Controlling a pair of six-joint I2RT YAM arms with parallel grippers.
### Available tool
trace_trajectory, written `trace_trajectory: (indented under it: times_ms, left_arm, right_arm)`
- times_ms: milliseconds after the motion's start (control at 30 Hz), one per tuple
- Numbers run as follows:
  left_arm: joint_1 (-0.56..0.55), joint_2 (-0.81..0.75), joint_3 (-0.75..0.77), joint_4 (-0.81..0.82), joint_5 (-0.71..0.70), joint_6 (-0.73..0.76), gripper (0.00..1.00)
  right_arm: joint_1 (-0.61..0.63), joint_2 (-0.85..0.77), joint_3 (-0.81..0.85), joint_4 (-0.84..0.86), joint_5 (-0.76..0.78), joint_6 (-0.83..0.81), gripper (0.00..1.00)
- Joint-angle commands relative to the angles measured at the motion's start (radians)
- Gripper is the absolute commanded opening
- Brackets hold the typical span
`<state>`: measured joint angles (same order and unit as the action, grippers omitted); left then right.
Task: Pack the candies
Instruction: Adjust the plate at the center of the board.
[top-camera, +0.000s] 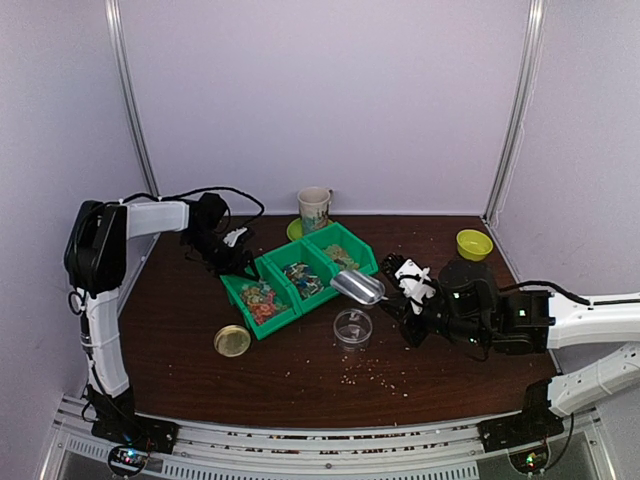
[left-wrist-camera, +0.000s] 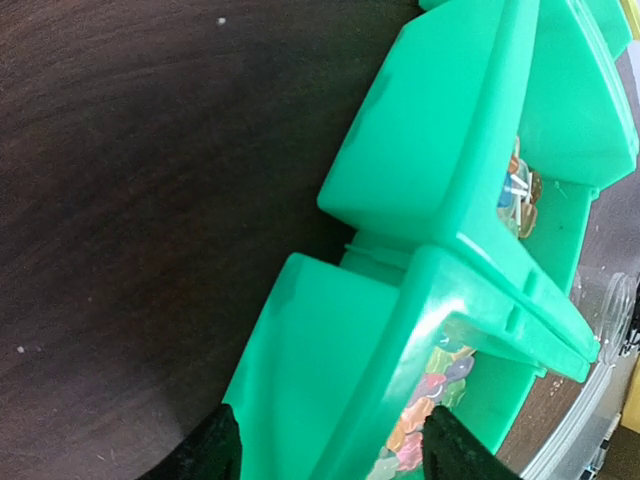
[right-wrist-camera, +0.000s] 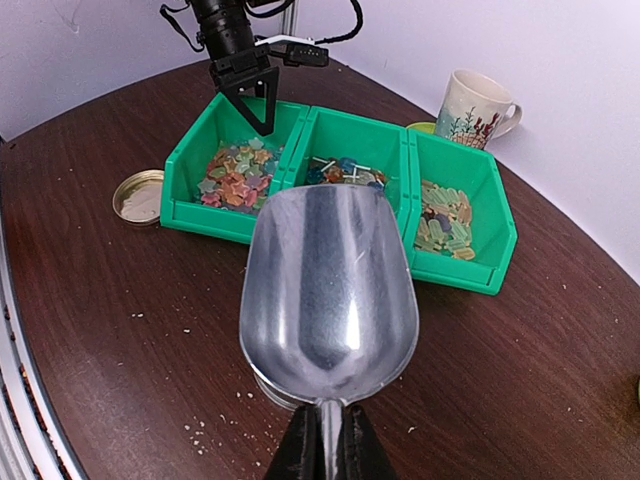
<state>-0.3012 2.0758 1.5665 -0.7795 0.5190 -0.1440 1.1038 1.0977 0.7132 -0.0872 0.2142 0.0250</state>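
Three joined green bins (top-camera: 300, 277) hold the candies (top-camera: 262, 298), small mixed-colour pieces. My left gripper (top-camera: 235, 262) stands open astride the rear wall of the left bin (left-wrist-camera: 400, 250). One finger (left-wrist-camera: 215, 445) is outside the wall, the other (left-wrist-camera: 450, 450) inside over the candies (left-wrist-camera: 430, 400). My right gripper (right-wrist-camera: 327, 425) is shut on the handle of an empty metal scoop (right-wrist-camera: 328, 285). The scoop (top-camera: 358, 287) hangs over a clear jar (top-camera: 352, 327) in front of the bins. The candies (right-wrist-camera: 235, 178) fill the left bin, with more in the middle one (right-wrist-camera: 345, 172) and the right one (right-wrist-camera: 443, 220).
A round tan lid (top-camera: 232, 341) lies left of the jar. Behind the bins stands a patterned mug (top-camera: 314, 208). A yellow-green bowl (top-camera: 474, 244) sits at the back right. Pale crumbs (top-camera: 375, 375) are scattered over the dark table near the jar.
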Motion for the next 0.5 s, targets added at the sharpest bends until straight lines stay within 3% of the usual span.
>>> trace_trajectory:
  times_ms: [0, 467]
  left_arm:
    - [-0.022, -0.084, -0.006, 0.037, -0.015, -0.065, 0.61]
    - [-0.076, -0.086, 0.020, -0.030, -0.252, -0.061, 0.53]
  right_arm:
    - [-0.003, -0.030, 0.032, -0.020, 0.026, -0.009, 0.00]
    - [-0.003, 0.032, 0.086, -0.062, -0.021, 0.017, 0.00]
